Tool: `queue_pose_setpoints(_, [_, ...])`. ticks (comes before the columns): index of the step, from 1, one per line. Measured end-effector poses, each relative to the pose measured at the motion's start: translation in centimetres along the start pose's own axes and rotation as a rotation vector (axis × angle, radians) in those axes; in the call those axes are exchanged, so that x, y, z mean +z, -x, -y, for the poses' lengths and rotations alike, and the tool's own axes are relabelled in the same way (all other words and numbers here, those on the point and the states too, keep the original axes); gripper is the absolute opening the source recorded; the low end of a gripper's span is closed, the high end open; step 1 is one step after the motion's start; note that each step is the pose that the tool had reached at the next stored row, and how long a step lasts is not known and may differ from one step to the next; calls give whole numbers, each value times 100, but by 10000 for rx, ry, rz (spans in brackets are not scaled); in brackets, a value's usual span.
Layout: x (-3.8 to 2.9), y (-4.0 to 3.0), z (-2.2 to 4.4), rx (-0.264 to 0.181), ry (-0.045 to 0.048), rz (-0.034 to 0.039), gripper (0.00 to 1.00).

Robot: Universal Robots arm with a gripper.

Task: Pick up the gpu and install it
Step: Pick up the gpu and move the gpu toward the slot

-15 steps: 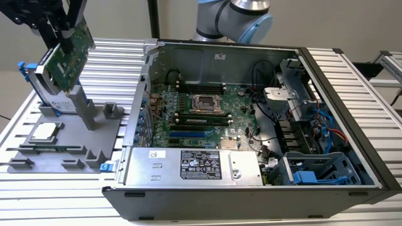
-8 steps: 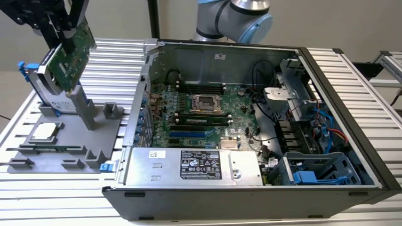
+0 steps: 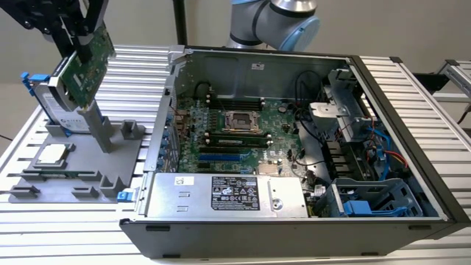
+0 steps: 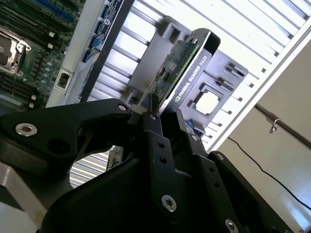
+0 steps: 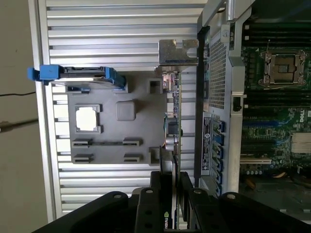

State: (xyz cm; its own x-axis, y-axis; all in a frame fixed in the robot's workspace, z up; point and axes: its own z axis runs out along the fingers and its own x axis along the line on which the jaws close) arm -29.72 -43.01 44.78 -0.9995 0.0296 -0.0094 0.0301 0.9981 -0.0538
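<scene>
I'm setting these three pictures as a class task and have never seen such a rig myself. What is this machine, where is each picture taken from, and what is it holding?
The machine is a robot arm with a gripper. The exterior view looks from off the arm at a slatted metal table. On it stand an open computer case, its motherboard exposed, and a grey holder tray carrying a hard drive in a blue frame and a small square CPU chip. Both wrist views come from cameras riding on the arm, looking along the gripper. Its jaws are shut on the gpu, a green circuit card, held by its long upper edge over the tray, outside the case.
</scene>
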Motion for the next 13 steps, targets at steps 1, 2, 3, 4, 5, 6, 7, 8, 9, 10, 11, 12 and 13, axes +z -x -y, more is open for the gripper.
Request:
queue_pose_setpoints(1, [0, 9, 0, 0, 0, 0, 0])
queue_pose_setpoints(2, [0, 21, -1, 0, 0, 0, 0])
queue_pose_setpoints(3, [1, 34, -1, 0, 1, 1, 0])
queue_pose_setpoints(4, [0, 48, -1, 0, 0, -1, 0])
queue_pose_setpoints(5, [1, 64, -2, 0, 0, -1, 0])
queue_pose_setpoints(6, [1, 82, -2, 0, 0, -2, 0])
queue_pose_setpoints(7, [1, 98, -3, 1, 1, -2, 0])
queue_pose_setpoints(8, [1, 113, -4, 0, 0, -2, 0])
queue_pose_setpoints(9, [1, 128, -4, 0, 1, -3, 0])
queue_pose_setpoints(10, [2, 145, -5, 0, 1, -3, 0])
queue_pose_setpoints(11, [1, 160, -5, 0, 0, -4, 0])
queue_pose_setpoints(12, [2, 178, -5, 0, 1, -4, 0])
queue_pose_setpoints(13, [2, 196, -6, 0, 0, -5, 0])
